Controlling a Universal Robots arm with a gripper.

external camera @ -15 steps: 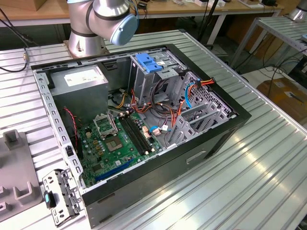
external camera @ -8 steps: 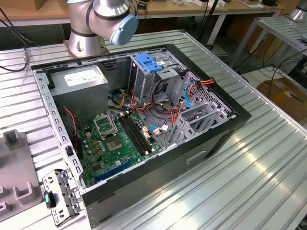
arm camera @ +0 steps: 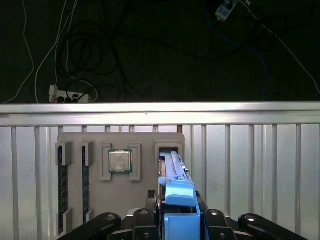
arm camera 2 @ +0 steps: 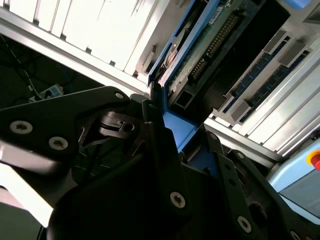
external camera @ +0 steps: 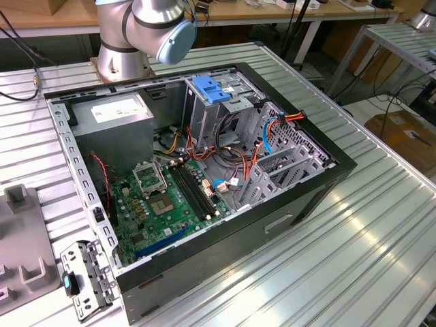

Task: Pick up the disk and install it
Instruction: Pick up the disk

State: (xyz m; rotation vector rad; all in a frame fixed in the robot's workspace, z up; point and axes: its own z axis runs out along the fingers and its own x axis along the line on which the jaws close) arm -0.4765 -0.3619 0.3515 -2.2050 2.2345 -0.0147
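The disk (arm camera: 175, 175) stands on edge in the first wrist view, its blue side rail toward the camera and its far end at a slot of the grey holder tray (arm camera: 145, 200). My gripper (arm camera: 179, 220) is opening around the disk, one black finger on each side of the blue rail. In the second wrist view the disk (arm camera 2: 210, 45) shows its green circuit board and blue rail between the fingers (arm camera 2: 156, 125) of the gripper (arm camera 2: 185, 140). Whether the disk still rests in the slot I cannot tell.
The holder tray also carries a processor chip (arm camera: 120, 161) and memory sticks (arm camera: 61, 190), on a ribbed metal table (arm camera: 250, 165). In the exterior view the open computer case (external camera: 327, 184) holds a grey drive cage with a blue latch (external camera: 208, 88), a power-supply box (external camera: 116, 112) and a motherboard (external camera: 163, 197); the arm's base (external camera: 129, 34) stands behind.
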